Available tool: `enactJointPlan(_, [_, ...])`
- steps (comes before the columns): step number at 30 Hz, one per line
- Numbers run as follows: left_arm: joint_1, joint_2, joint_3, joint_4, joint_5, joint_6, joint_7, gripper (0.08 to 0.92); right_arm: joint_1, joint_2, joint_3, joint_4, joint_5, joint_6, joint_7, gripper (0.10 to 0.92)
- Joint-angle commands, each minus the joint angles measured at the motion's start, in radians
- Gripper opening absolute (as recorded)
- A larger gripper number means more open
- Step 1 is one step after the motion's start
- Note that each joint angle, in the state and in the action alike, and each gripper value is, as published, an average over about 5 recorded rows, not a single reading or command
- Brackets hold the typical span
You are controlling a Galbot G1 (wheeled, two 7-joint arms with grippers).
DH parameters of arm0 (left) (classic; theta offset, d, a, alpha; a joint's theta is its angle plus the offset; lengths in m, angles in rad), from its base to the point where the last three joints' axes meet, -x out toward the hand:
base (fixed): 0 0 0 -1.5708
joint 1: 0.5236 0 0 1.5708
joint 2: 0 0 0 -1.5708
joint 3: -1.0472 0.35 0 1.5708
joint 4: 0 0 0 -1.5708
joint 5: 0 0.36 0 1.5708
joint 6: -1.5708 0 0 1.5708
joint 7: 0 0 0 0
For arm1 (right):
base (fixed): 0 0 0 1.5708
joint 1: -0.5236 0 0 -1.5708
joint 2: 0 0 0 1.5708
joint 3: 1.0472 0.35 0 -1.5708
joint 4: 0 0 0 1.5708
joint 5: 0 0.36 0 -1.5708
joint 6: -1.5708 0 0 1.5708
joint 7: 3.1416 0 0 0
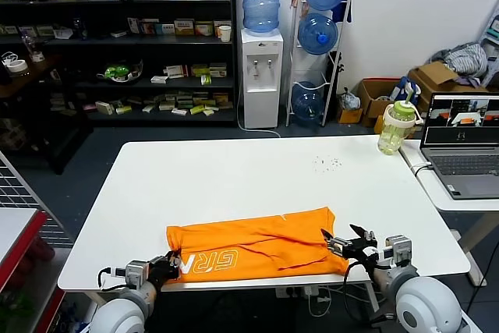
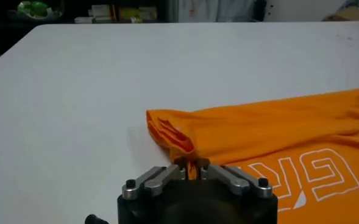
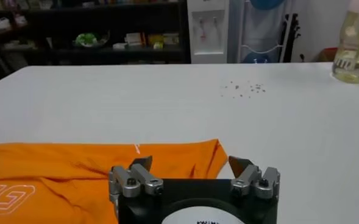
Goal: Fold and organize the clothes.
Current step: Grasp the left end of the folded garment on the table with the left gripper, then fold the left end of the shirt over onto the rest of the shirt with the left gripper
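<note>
Orange T-shirt [image 1: 253,249]: left gripper [image 2: 191,167] pinches its corner, so right gripper [image 3: 191,165], spread wide, should squeeze its edge.

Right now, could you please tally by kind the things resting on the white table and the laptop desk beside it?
Orange T-shirt: 1, lying partly folded at the near edge of the white table
Green-lidded drink bottle: 1, at the table's far right corner
Laptop: 1, open on the side desk
Total: 3
</note>
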Motion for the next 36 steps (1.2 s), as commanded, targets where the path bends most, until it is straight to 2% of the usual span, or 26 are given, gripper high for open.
enactJointPlan(1, [0.005,0.022,-0.016,-0.017,0.000,-0.002,-0.004,0.141,0.000,0.005,-0.004,-0.001,-0.005,0.003,-0.001,0.823])
enactJointPlan(8, [0.042,0.138,-0.128,-0.050,-0.041,-0.001,-0.003,0.122,0.034,0.026,-0.039,-0.013,-0.017,0.006,-0.003,0.823])
enactJointPlan(18, [0.190,0.371,-0.399,0.003,-0.135,-0.006,0.034,0.122,0.084,0.040,-0.086,-0.032,-0.029,0.013,-0.007,0.823])
enactJointPlan(26, [0.224,0.516,-0.438,0.098,-0.131,-0.024,0.049,0.122,0.101,0.051,-0.105,-0.046,-0.038,0.016,-0.011,0.823])
enactJointPlan(31, [0.208,0.519,-0.396,0.041,-0.139,-0.014,0.032,0.122,0.097,0.068,-0.110,-0.060,-0.055,0.018,-0.014,0.823])
enactJointPlan(33, [0.182,0.491,-0.362,-0.021,-0.171,0.007,0.012,0.122,0.093,0.075,-0.113,-0.064,-0.064,0.018,-0.014,0.823])
enactJointPlan(36, [0.109,0.409,-0.278,-0.130,-0.244,0.060,-0.038,0.122,0.088,0.087,-0.116,-0.066,-0.075,0.016,-0.011,0.823])
